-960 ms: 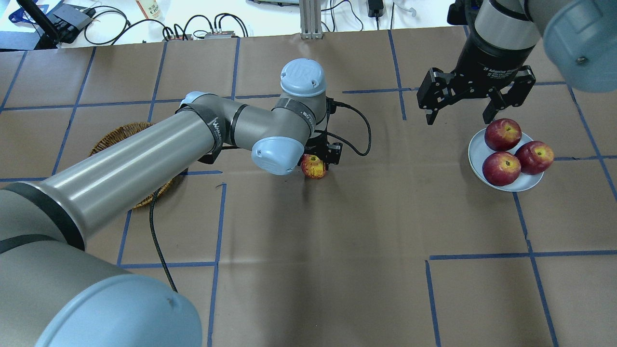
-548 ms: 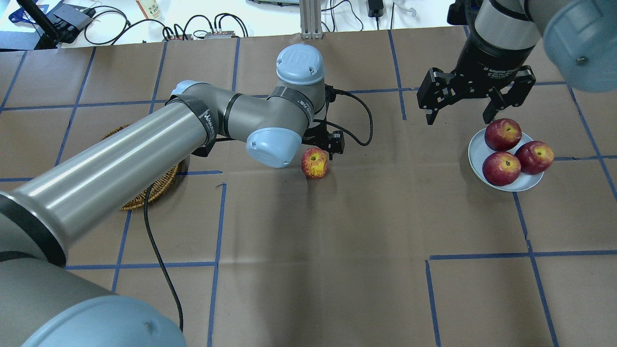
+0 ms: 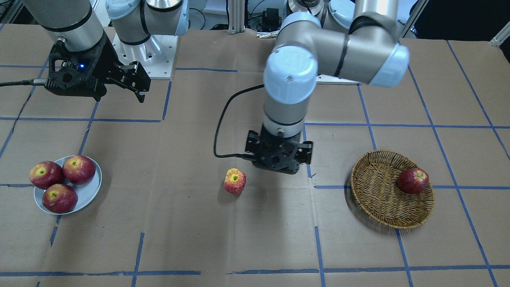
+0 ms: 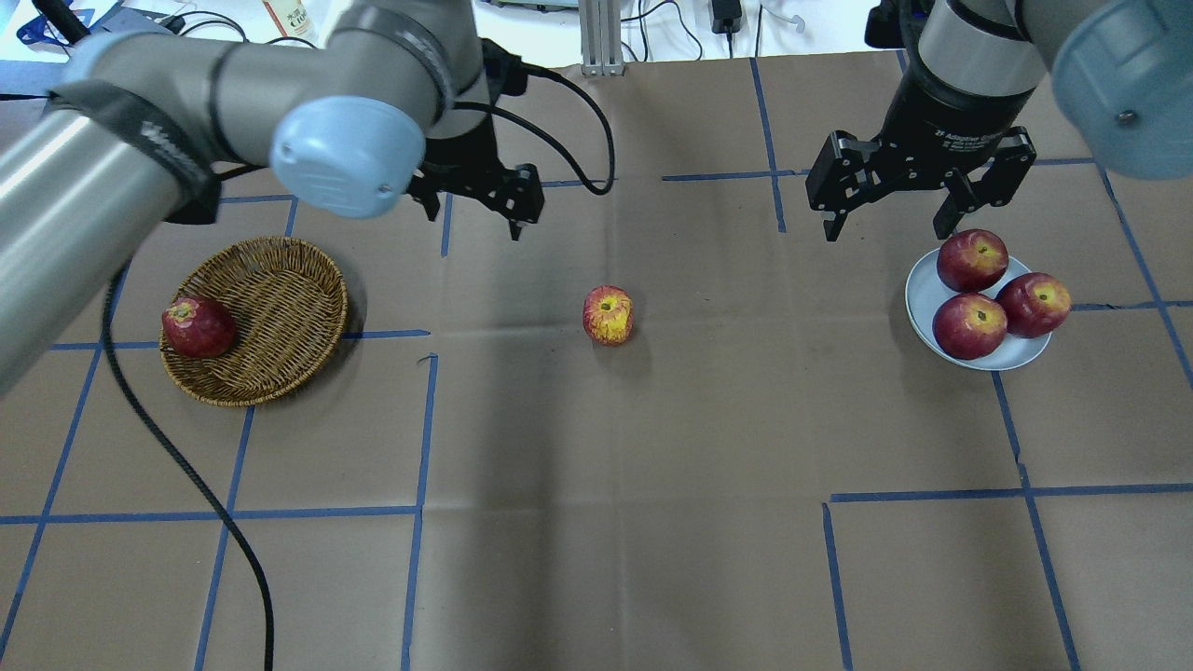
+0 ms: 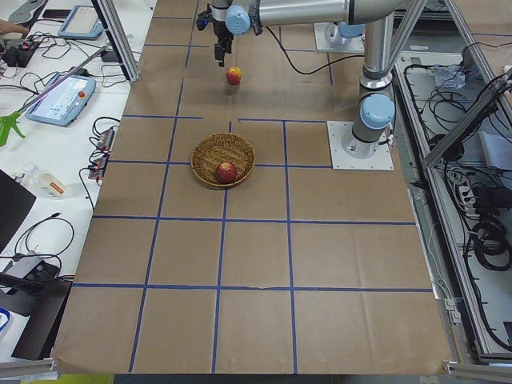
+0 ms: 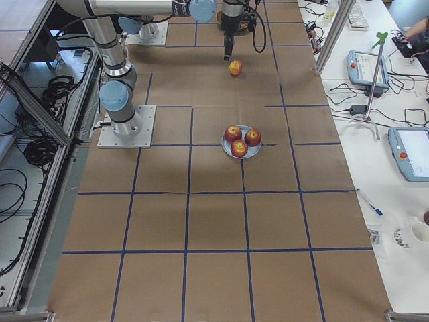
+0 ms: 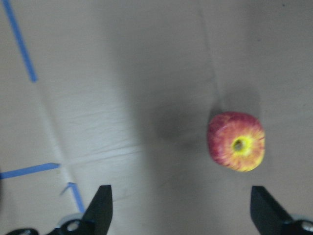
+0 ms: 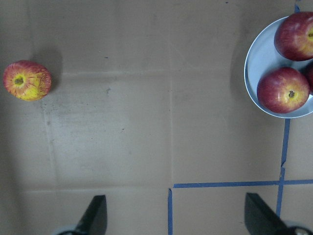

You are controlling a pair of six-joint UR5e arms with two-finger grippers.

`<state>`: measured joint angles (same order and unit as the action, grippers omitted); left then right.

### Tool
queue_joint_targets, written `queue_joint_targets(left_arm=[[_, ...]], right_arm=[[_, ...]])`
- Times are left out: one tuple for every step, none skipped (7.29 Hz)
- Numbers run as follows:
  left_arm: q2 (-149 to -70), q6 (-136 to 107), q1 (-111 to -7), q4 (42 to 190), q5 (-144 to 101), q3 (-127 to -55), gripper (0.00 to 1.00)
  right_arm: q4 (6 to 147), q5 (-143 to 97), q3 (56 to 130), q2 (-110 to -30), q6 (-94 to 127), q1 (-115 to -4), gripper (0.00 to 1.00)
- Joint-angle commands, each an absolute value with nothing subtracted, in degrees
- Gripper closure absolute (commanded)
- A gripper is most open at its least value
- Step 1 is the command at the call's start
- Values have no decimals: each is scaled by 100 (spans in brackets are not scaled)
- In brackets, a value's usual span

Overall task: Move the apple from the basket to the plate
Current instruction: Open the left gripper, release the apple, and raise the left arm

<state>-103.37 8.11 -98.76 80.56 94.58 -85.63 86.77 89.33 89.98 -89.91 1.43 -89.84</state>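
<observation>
Striped red and yellow, the apple (image 4: 608,315) sits alone and stem up on the brown-papered table (image 4: 606,485). It lies near the middle, well apart from both the woven wicker basket (image 4: 280,280) on the left and the pale grey-blue plate (image 4: 923,291) on the right. The left gripper (image 4: 473,219) hangs raised above the paper on the apple's left, between fruit and basket. Its two fingers are spread wide and hold nothing. The left wrist view shows the apple lying free on the paper, off toward one fingertip, with a soft shadow beside it. The right gripper (image 4: 885,229) hovers raised over the table between the apple and the plate, nearer the plate, its fingers likewise spread wide and empty. The right wrist view takes in the apple at one edge and the plate at the other. A single dark red apple (image 4: 198,326) rests inside the basket against its left rim. Three dark red apples (image 4: 969,324) crowd the plate, pressed close together, the rightmost overlapping the rim. Blue tape lines (image 4: 326,511) divide the paper into squares, and a black cable (image 4: 578,112) loops out from the left wrist above the table's far side
</observation>
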Motion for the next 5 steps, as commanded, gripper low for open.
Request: queue_joint_targets(left_arm=[[-9391,1432,-8942,9380,9484,-8464,1],[-9082,1407,-8843,9961,9457,-8464,1],[-8914,1319,-8851,10054,9457,-8464,1],[-8756,1092,-8851,10203,9327,-8464,1],[-8623,1186,-8833,10213,8664,-8542,1]], right_arm=[[8797,8904,8956,-8930,210,-9000,0],[8920,8869,8956,-8886,220,-9017,0],[9078,8859,8921,-8755,237,-9157,0],[9384,8877,8860,-8589,403,-9541,0],[9500,8894,8642,-8248,892,-9945,0]])
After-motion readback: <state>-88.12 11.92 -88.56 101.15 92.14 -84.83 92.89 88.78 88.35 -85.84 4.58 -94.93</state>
